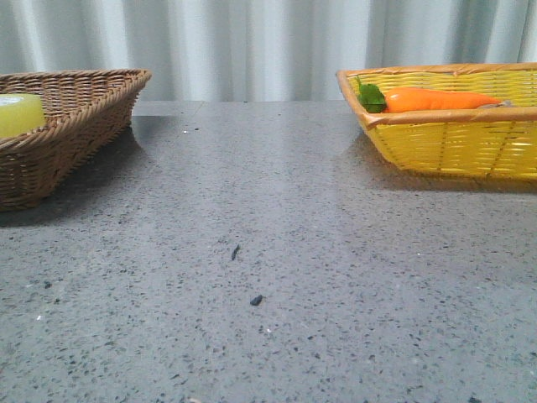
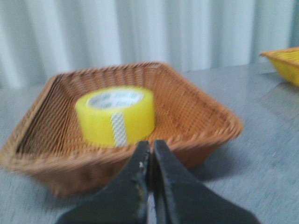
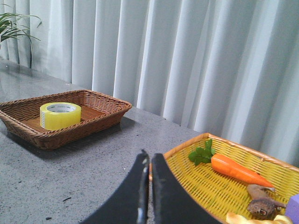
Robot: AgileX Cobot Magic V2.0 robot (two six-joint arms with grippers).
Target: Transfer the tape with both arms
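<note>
The yellow tape roll (image 2: 116,115) lies flat in a brown wicker basket (image 2: 205,116), white core up, dotted white strip facing me. It shows at the far left of the front view (image 1: 18,113) and in the right wrist view (image 3: 60,115). My left gripper (image 2: 151,145) is shut and empty, just outside the basket's near rim. My right gripper (image 3: 149,157) is shut and empty, by the corner of the yellow basket (image 3: 196,182). Neither gripper shows in the front view.
The brown basket (image 1: 80,113) stands at the table's far left and the yellow basket (image 1: 445,143) at the far right, holding an orange carrot (image 1: 436,99) with green leaves and other small items (image 3: 264,205). A white curtain hangs behind the grey speckled table (image 1: 268,277).
</note>
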